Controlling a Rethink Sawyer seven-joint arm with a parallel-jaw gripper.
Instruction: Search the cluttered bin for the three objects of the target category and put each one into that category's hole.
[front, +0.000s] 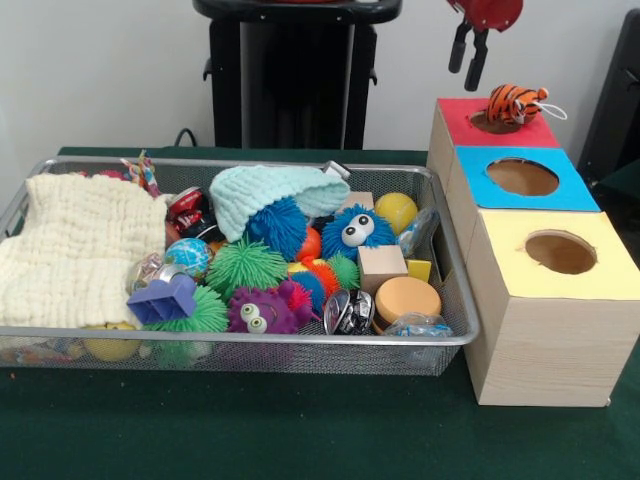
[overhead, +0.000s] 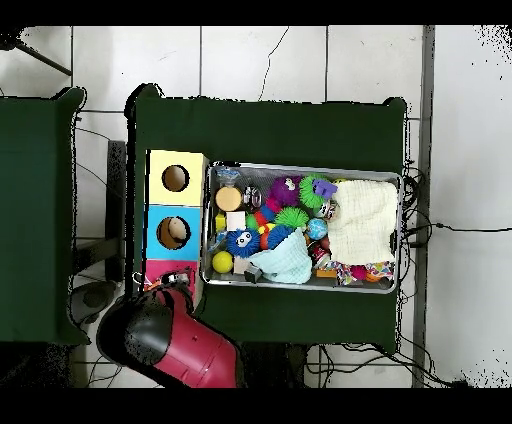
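A tiger-striped plush toy (front: 515, 102) rests on the rim of the red hole (front: 483, 122), at the far end of the wooden box (front: 545, 340). My gripper (front: 463, 78) hangs open just above and left of it, with nothing between its dark fingers. The blue hole (front: 522, 177) and yellow hole (front: 560, 252) follow toward the front. In the overhead view the red arm (overhead: 165, 338) reaches to the red section (overhead: 160, 270), where the toy (overhead: 180, 277) shows. A pale object lies inside the blue hole (overhead: 177, 232).
The wire bin (front: 300, 338) left of the box holds several spiky balls, two with googly eyes (front: 355, 232) (front: 258, 312). Also in it are a cream cloth (front: 80, 250), a mint knitted hat (front: 270, 195), a yellow ball (front: 396, 212), a wooden block (front: 381, 267) and an orange disc (front: 405, 298).
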